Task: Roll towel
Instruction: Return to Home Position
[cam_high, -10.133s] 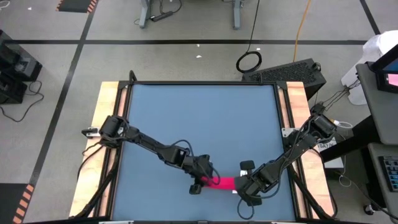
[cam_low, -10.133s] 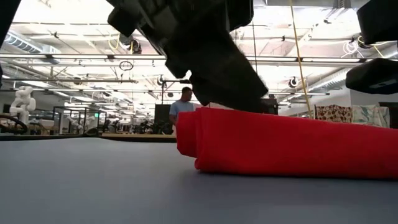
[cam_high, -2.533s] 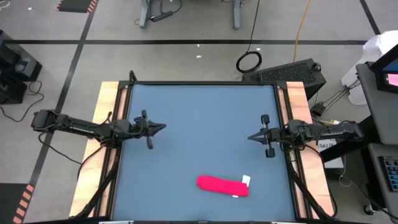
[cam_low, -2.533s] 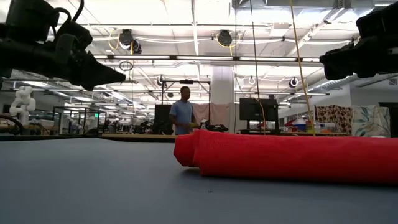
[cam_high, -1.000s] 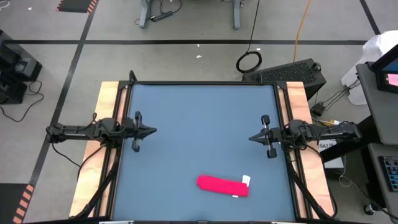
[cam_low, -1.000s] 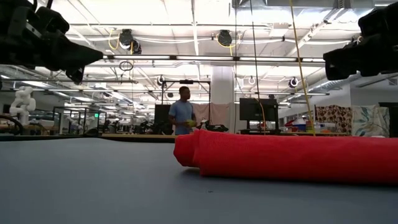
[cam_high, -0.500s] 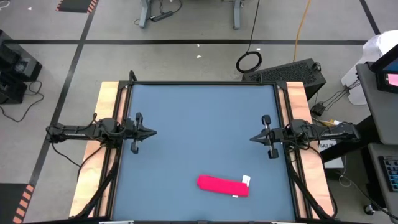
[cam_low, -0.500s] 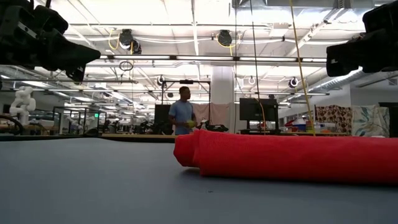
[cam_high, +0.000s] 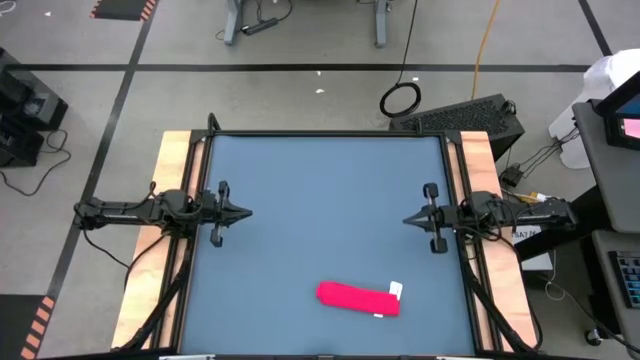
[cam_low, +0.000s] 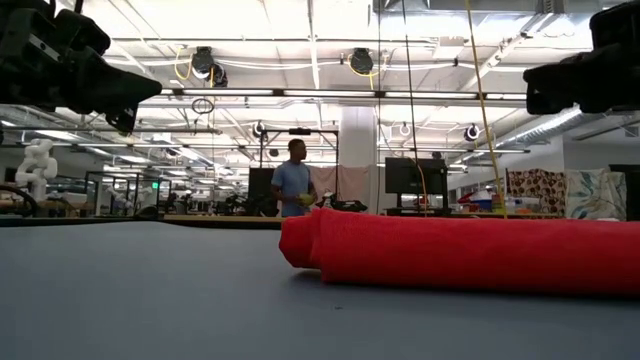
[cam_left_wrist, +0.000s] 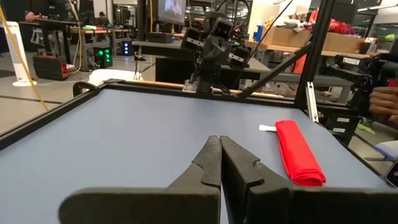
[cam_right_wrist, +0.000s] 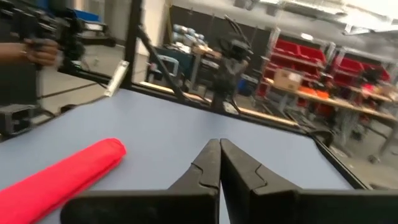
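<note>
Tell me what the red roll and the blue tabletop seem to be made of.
The towel: soft cloth, probably cotton or microfibre; matte, with rounded folds and a layered rolled end. The tabletop: looks like a smooth matte blue mat or laminate; flat, seamless, exact material unclear. The left gripper and right gripper sit shut at the table's sides.

Bright, even overhead light over your table.
In the low view you face ceiling lights (cam_low: 310, 20) that glare white; the left arm (cam_low: 70, 70) and right arm (cam_low: 590, 75) show as dark silhouettes against them; the towel (cam_low: 460, 255) throws a thin soft shadow on the evenly lit tabletop (cam_low: 150, 295).
</note>
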